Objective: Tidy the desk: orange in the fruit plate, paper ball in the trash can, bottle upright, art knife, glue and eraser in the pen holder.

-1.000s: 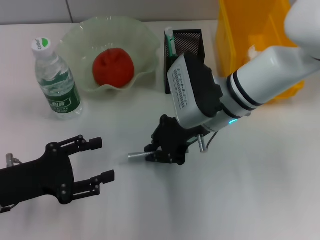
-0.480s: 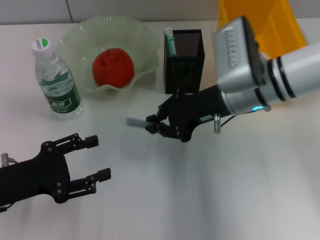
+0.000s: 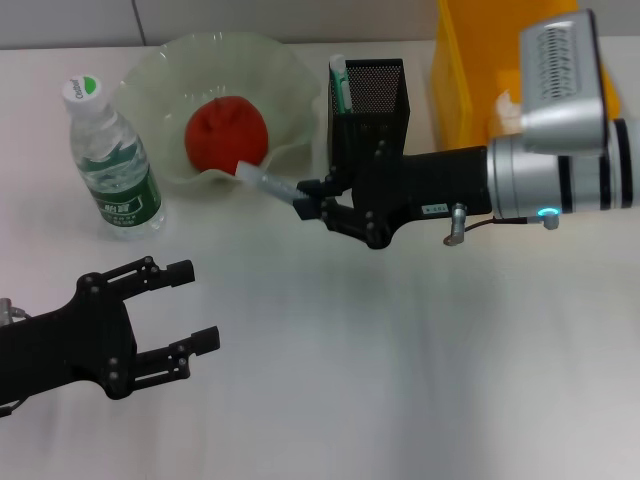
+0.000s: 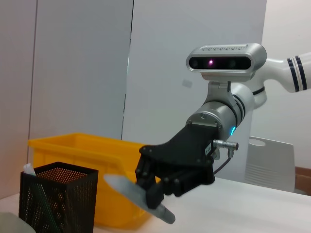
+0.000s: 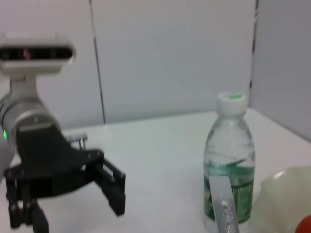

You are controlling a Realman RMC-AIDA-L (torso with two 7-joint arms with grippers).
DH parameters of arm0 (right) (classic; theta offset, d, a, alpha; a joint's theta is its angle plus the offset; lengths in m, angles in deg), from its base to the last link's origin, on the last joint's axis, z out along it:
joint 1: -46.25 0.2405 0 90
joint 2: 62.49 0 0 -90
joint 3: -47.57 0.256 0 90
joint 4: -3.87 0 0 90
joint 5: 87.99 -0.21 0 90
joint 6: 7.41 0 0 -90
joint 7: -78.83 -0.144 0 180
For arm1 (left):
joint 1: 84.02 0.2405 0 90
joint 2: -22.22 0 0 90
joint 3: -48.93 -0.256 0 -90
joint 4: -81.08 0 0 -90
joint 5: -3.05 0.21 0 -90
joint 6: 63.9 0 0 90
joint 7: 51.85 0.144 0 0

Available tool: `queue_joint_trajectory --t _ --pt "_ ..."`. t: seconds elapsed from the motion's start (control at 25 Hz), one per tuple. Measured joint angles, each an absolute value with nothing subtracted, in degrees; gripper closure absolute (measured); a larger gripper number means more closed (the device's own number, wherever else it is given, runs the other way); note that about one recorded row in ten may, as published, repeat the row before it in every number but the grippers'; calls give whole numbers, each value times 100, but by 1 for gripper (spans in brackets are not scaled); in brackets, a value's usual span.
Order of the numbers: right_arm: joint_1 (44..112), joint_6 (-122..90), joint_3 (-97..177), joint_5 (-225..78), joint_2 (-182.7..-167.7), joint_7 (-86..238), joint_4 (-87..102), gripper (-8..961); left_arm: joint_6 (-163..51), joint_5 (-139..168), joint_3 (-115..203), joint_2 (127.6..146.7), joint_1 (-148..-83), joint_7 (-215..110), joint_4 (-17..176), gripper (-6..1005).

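Observation:
My right gripper (image 3: 308,200) is shut on the grey art knife (image 3: 262,183), held in the air in front of the black mesh pen holder (image 3: 372,115), blade end pointing toward the fruit plate (image 3: 290,75). The knife (image 4: 138,196) also shows in the left wrist view. The orange (image 3: 226,134) lies in the plate. The bottle (image 3: 110,160) stands upright at far left. A white and green tube (image 3: 339,80), possibly the glue, sticks out of the holder. Something white (image 3: 503,103), maybe the paper ball, sits in the yellow trash can (image 3: 470,60). The eraser is out of view. My left gripper (image 3: 197,305) rests open at lower left.
The yellow bin stands right beside the pen holder at the back right. The bottle (image 5: 228,160) and plate stand along the back left. Bare white tabletop (image 3: 400,380) stretches across the front.
My right gripper has lifted the art knife off the table and swung it back and up toward the pen holder, with the wrist turned level. The left arm barely shifted.

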State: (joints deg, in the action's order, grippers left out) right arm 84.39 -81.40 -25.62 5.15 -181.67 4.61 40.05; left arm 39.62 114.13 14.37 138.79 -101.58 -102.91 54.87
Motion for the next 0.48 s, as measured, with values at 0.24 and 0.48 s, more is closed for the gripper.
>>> queue_joint_trajectory --t 0.24,0.48 --pt "8378 -8188 -2456 111 -18168 684 3727 823 4010 11413 1436 13893 -10163 -10291 5467 224" --pt "8336 -8186 -2453 -689 -18176 1296 3190 824 4026 11414 1433 13896 -10161 -10247 5453 224"
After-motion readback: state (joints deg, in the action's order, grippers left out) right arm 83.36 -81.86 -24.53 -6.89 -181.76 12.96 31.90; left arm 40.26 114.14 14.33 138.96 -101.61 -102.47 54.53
